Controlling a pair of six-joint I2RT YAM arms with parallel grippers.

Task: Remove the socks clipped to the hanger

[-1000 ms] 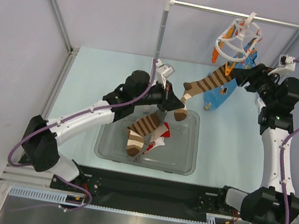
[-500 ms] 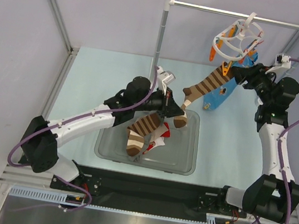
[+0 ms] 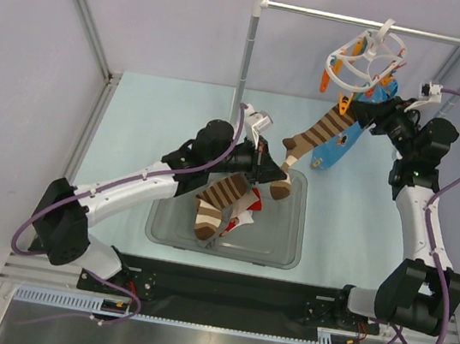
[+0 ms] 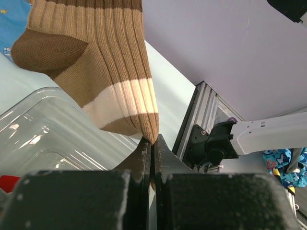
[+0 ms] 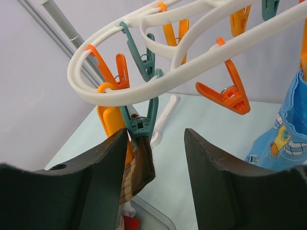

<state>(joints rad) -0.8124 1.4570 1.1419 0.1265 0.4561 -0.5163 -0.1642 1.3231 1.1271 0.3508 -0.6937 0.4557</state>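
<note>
Left pincer tight on striped sock; right pincer half-open, perhaps against peg.

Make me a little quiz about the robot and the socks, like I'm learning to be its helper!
1. True or false: the left gripper is shut on the toe end of the stretched striped sock.
2. What colour is the peg holding that sock's top? A orange, B teal, C pink.
3. Name the colour of the other sock hanging from the hanger.
Key: 1 true; 2 B; 3 blue.
</note>
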